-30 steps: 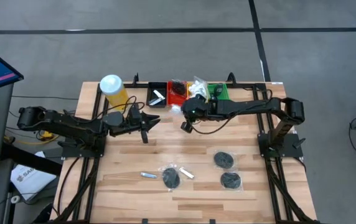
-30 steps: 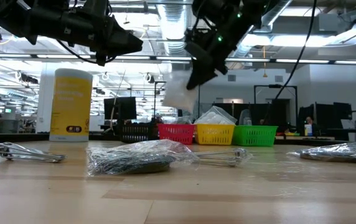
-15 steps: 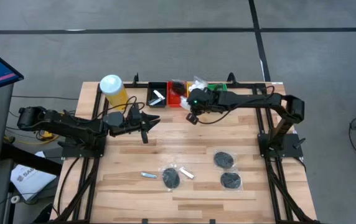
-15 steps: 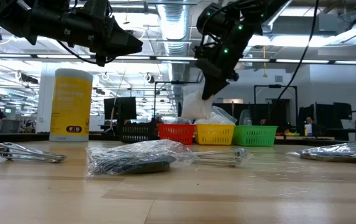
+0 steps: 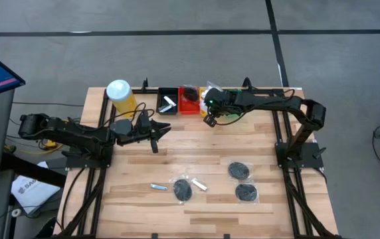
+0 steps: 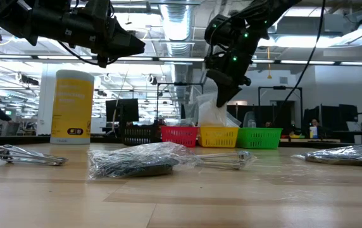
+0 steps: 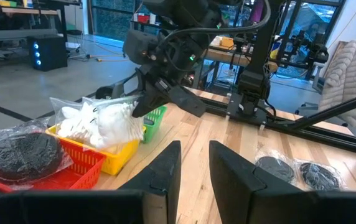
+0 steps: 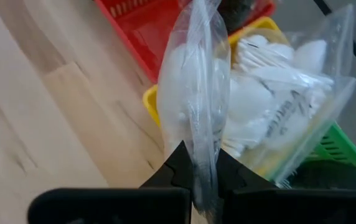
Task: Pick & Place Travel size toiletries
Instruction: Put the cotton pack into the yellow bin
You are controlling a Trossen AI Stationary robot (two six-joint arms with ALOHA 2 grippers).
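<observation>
Right pincer (image 8: pixel 204 177) clamped on crinkly clear sachet (image 8: pixel 196 93) above yellow mesh tray (image 7: pixel 112 158); left pincer (image 7: pixel 193 163) apart

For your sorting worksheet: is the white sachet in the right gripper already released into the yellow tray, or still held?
Held: the right gripper pinches the white sachet above the yellow tray.

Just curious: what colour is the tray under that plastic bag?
Yellow tray, clearest in the left wrist view.
</observation>
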